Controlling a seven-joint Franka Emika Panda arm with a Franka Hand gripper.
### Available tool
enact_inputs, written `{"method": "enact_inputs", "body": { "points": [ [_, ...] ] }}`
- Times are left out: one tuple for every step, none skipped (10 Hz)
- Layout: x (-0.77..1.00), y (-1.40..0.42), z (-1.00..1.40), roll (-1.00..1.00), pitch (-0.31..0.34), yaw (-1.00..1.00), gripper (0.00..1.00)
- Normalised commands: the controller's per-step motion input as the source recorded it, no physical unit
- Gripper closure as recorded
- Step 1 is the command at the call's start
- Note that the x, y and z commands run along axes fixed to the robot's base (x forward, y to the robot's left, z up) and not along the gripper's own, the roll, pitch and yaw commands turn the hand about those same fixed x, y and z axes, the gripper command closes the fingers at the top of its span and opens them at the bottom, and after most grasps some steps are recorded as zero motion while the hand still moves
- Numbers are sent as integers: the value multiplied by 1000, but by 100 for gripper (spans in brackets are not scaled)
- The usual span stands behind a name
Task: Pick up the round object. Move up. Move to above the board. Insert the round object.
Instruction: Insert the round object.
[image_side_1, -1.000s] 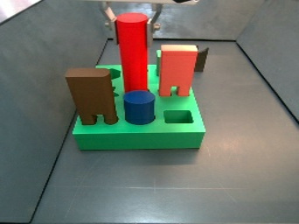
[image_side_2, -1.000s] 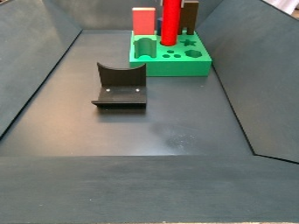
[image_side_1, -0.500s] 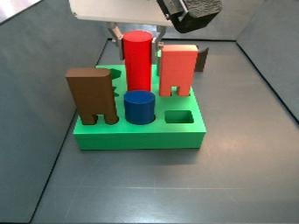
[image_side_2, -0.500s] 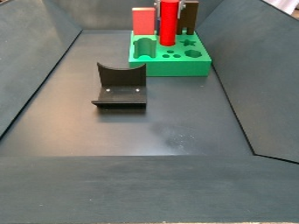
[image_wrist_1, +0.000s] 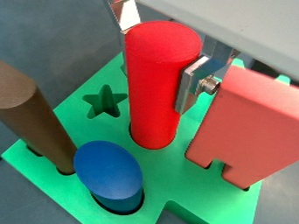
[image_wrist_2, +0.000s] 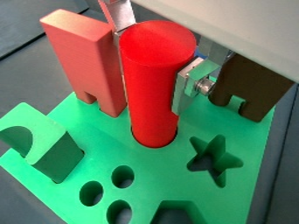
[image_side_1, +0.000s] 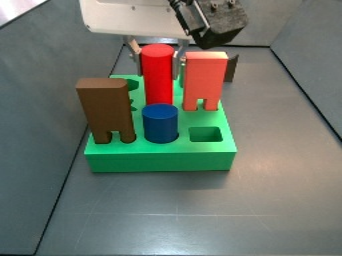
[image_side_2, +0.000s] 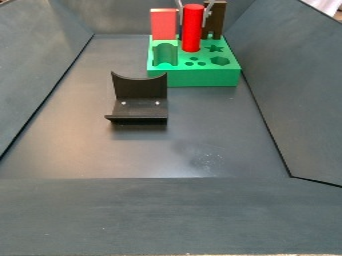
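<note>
Basically, both wrist views show the round object (image_wrist_1: 160, 83) seated in a round hole of the board (image_wrist_1: 61, 171), long axis vertical. Plain bright red cylinder, flat top. Gripper (image_wrist_1: 158, 48) straddles its upper part; one silver finger (image_wrist_2: 187, 86) sits against its side, the second finger (image_wrist_2: 114, 15) is mostly hidden, so I cannot tell if the grip is tight. The star hole (image_wrist_2: 212, 158) shows in the wrist views and the far side view. Side view: gripper (image_side_1: 158, 45) over the cylinder, with the blue cylinder (image_side_1: 160, 123), brown block (image_side_1: 104, 110) and salmon block (image_side_1: 203, 78) also standing in the board. Only the far side view shows the whole fixture (image_side_2: 136, 98), well apart from the board (image_side_2: 201, 72).
</note>
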Motion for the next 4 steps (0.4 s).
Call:
{"method": "enact_inputs", "body": {
  "points": [
    [163, 0, -374, -204, 0, -280, 100],
    [131, 0, -454, -300, 0, -329, 100],
    [106, 0, -189, -131, 0, -177, 100],
    [0, 0, 0, 0, 0, 0, 100]
  ]
}}
